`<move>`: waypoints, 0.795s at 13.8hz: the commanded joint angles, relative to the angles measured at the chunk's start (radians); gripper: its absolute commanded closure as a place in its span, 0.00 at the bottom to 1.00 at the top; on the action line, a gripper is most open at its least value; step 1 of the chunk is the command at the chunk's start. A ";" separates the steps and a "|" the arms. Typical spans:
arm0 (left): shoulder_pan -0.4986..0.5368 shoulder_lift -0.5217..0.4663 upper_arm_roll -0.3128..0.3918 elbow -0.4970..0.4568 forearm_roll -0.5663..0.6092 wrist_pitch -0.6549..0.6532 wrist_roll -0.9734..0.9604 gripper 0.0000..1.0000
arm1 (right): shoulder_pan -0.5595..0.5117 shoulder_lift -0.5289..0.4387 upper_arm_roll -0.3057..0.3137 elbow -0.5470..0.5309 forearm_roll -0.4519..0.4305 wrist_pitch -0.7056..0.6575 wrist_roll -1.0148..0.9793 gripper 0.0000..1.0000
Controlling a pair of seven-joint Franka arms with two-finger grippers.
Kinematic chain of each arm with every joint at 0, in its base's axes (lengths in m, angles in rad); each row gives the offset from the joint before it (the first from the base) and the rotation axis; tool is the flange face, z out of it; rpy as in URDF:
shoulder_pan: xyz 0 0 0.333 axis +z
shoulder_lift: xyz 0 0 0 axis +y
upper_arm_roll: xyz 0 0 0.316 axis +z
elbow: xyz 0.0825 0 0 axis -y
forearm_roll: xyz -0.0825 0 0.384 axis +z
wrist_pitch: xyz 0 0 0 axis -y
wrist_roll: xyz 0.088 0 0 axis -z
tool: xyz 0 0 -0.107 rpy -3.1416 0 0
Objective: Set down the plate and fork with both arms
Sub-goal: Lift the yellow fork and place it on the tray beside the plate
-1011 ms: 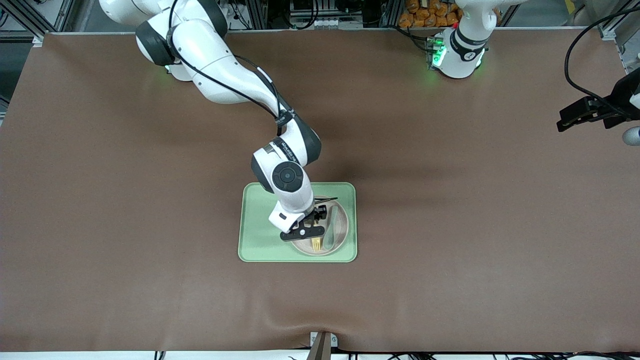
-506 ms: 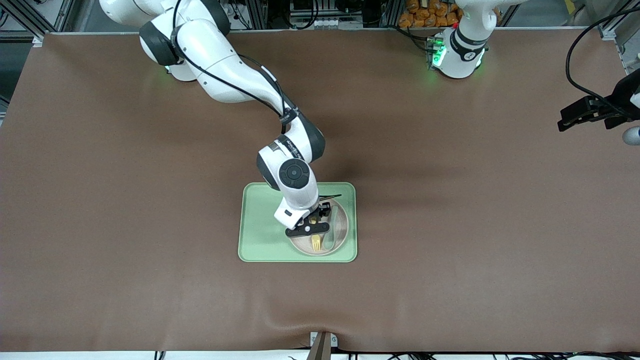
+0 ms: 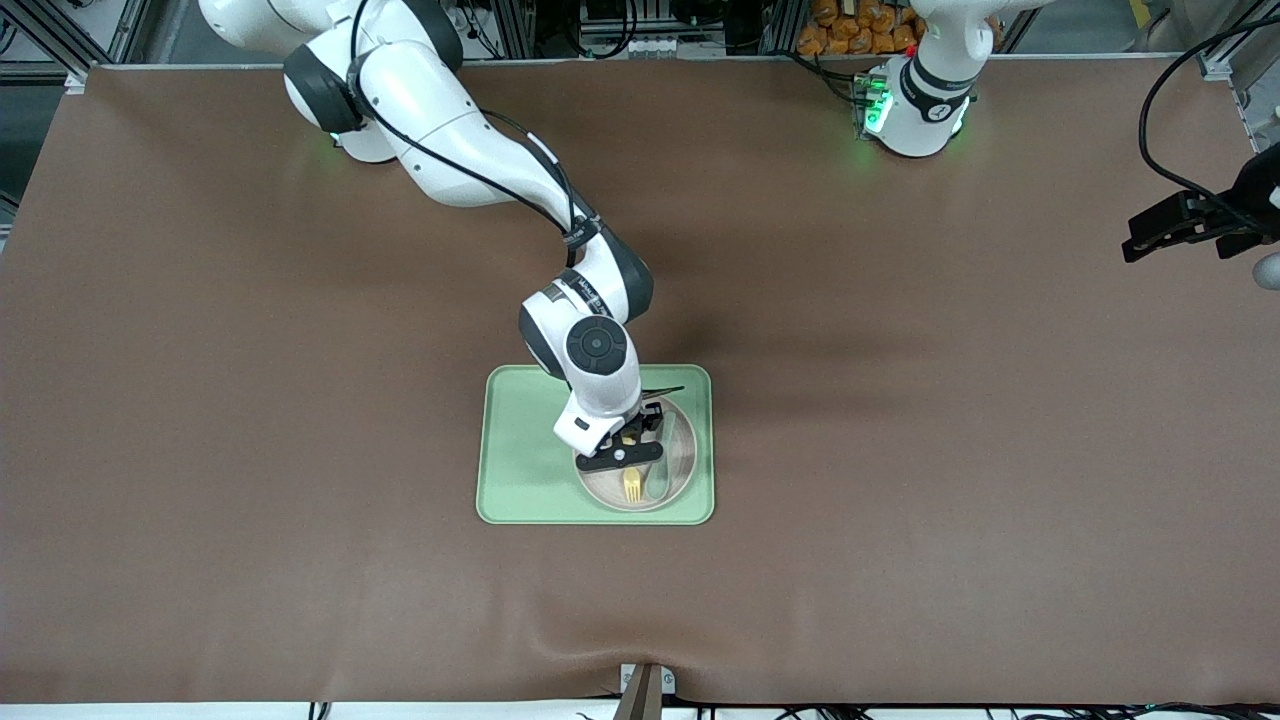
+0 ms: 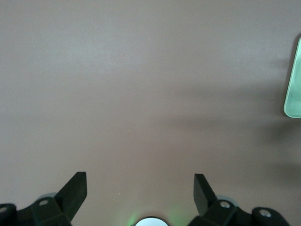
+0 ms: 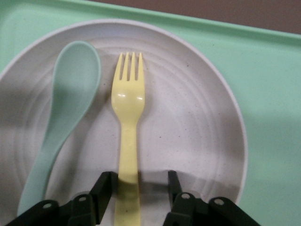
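**Fork bracketed on plate, right gripper low over it**

Right gripper (image 5: 136,188) down low over the plate (image 5: 197,117), fingers (image 5: 106,186) spread to either side of the fork (image 5: 128,136) handle. One finger appeared close against the handle edge, the other stood apart from it; contact could not be confirmed. Fork lay flat on the plate, tines pointing away from the gripper. Teal spoon (image 5: 61,117) lay just beside the fork on the same plate, bowl end level with the tines. Plate sat on the green tray (image 3: 520,450), toward the tray's end nearest the left arm. Tray rested near mid-table on the brown mat (image 3: 300,580).

Left gripper (image 4: 140,188) waited, held over bare mat at the left arm's end of the table, fingers spread wide, holding nothing. Corner of the tray visible at the edge of the left wrist view.
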 commanded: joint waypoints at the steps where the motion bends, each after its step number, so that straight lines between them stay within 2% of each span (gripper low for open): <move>1: 0.023 0.001 -0.005 0.002 0.008 0.003 0.022 0.00 | 0.014 0.028 -0.013 0.040 -0.026 -0.017 0.023 0.66; 3: 0.026 0.001 -0.005 0.002 0.008 0.003 0.024 0.00 | 0.014 0.026 -0.013 0.041 -0.026 -0.020 0.023 0.81; 5: 0.025 0.004 -0.005 0.003 0.008 0.005 0.022 0.00 | 0.012 0.022 -0.013 0.041 -0.025 -0.022 0.023 0.89; 7: 0.025 0.013 -0.005 0.005 0.008 0.005 0.022 0.00 | 0.006 0.014 -0.012 0.049 -0.020 -0.055 0.023 0.94; 11: 0.025 0.015 -0.006 0.005 0.008 0.005 0.022 0.00 | -0.032 -0.044 -0.001 0.058 -0.003 -0.155 0.015 0.94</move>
